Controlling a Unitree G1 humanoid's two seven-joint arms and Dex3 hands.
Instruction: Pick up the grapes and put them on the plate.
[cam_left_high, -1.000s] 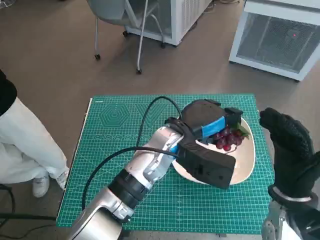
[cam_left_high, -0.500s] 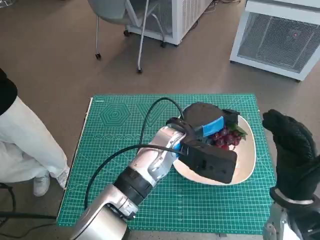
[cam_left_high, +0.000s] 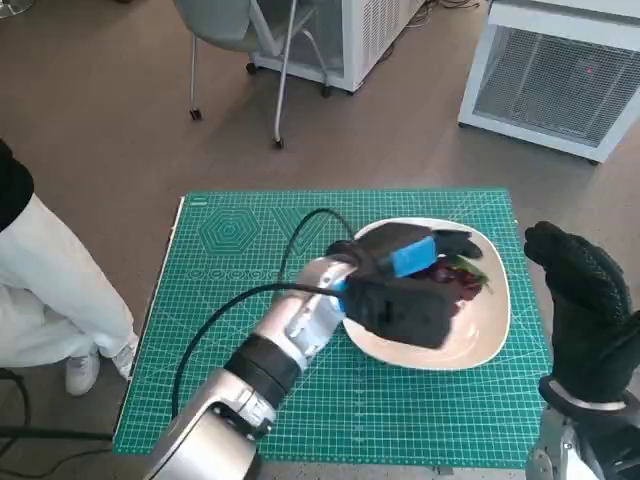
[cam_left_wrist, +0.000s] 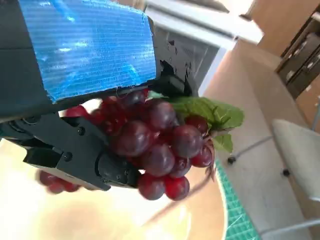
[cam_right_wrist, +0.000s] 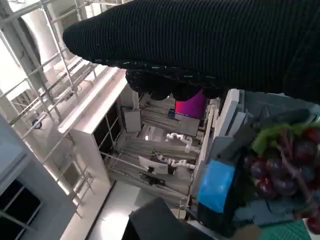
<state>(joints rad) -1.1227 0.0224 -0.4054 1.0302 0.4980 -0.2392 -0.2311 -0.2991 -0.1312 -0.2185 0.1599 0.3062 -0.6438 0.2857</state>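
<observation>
Evidently the bunch of dark red grapes (cam_left_wrist: 160, 150), with its green leaves (cam_left_wrist: 210, 114), is gripped in the left hand (cam_left_high: 405, 285) because the placing is not finished: the left wrist view shows the black fingers (cam_left_wrist: 75, 150) clamped against the fruit, and the cream surface of the plate (cam_left_high: 480, 340) just beneath it. Whether the grapes touch the plate cannot be told. In the head view the bunch sits over the plate's half toward two o'clock, largely hidden under the blue-taped back of the hand, with a leaf poking out toward three o'clock. The plate lies on the green cutting mat (cam_left_high: 220, 300), toward its three o'clock side. The right hand (cam_left_high: 585, 305) in its knitted glove is raised off the mat's three o'clock edge, holding nothing and apparently with its fingers together, likely kept clear. Release looks like the remaining step.
</observation>
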